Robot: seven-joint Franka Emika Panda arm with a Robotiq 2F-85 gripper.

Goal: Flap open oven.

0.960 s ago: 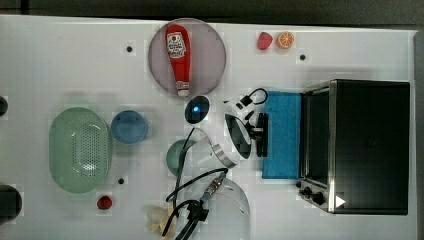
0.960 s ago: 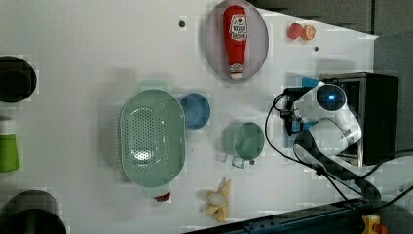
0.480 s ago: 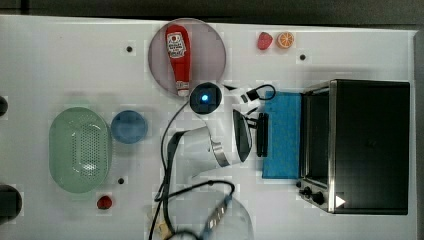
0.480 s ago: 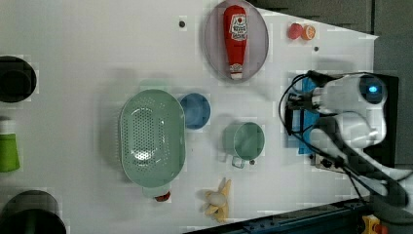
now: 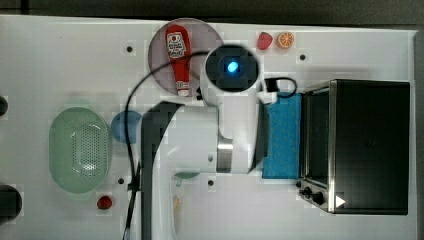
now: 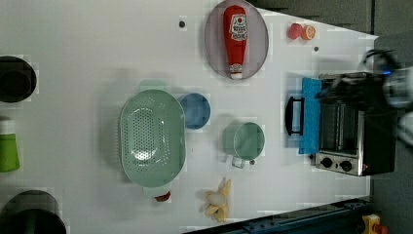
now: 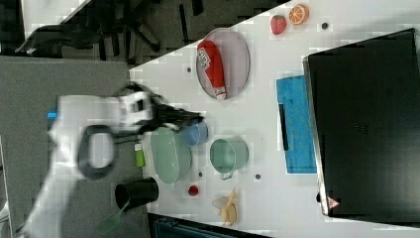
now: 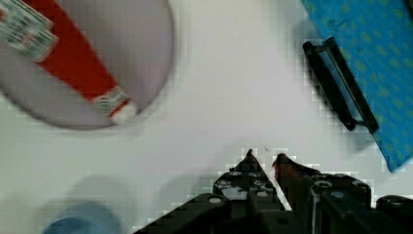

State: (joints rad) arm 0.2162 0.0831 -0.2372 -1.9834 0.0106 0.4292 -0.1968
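The oven (image 5: 370, 145) stands at the top view's right, black-topped with a silver front frame and two knobs. Its blue flap door (image 5: 282, 135) lies folded down flat on the table, the black bar handle (image 6: 292, 115) at its outer edge. My arm's wrist (image 5: 231, 67) hangs high over the table, between the plate and the door, and covers the gripper below it. In the wrist view, my gripper (image 8: 264, 156) is shut with nothing held, above bare table. There the door (image 8: 370, 58) and handle (image 8: 338, 83) lie well off to one side.
A ketchup bottle (image 5: 178, 55) lies on a grey plate (image 5: 205, 35). A green colander (image 5: 80, 150), blue bowl (image 5: 122, 125) and green cup (image 6: 243, 141) sit mid-table. Strawberry (image 5: 265, 40) and orange half (image 5: 285, 39) lie at the back, and a banana (image 6: 216, 200) near the front.
The arm has lifted off from beside the door handle and risen high, drifting toward the plate. The blue door stays folded down flat throughout.
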